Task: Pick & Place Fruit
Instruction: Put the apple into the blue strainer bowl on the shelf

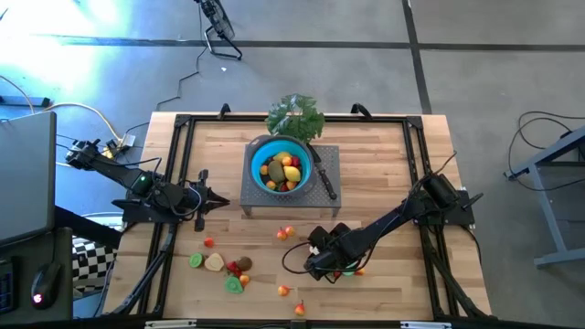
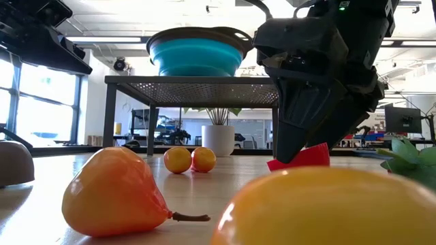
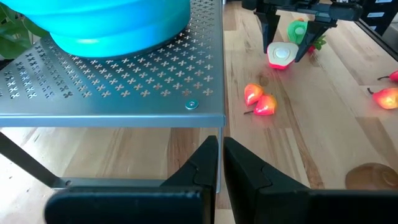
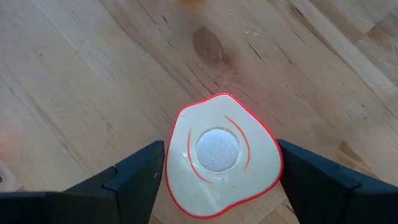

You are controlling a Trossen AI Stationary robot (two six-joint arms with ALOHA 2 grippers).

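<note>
The right claw (image 4: 217,174) hangs low over the front part of the pale wooden bench (image 1: 384,155), its two dark fingers (image 4: 134,171) spread wide to either side of a red-rimmed, cream-faced toy fruit slice (image 4: 222,155) that lies flat on the wood; the wrist view shows the fingers just beside the slice, and whether they touch it cannot be told; in the low view the slice (image 2: 300,158) shows as a red edge under the dark claw body. The left claw (image 1: 219,199) waits at the left of the bench with its fingers together and nothing between them, pointing toward a grey perforated metal stand (image 1: 260,196); on that stand sits a round blue bowl (image 1: 257,164) already holding several small yellow, red and green toy fruits (image 1: 281,170); a big leafy green potted plant stands behind the bowl and a black-handled knife (image 1: 324,181) rests on the stand's right part. More loose pieces are scattered along the front of the bench: two small orange-red fruits (image 1: 286,233) lying close together between the stand and the right claw, a cluster of green, cream, brown and red pieces (image 1: 222,266) to the left, and an orange pear-shaped fruit (image 2: 112,192) near the front edge. Black rails (image 1: 413,155) run along both sides of the bench, and the right arm reaches in across the right one.
</note>
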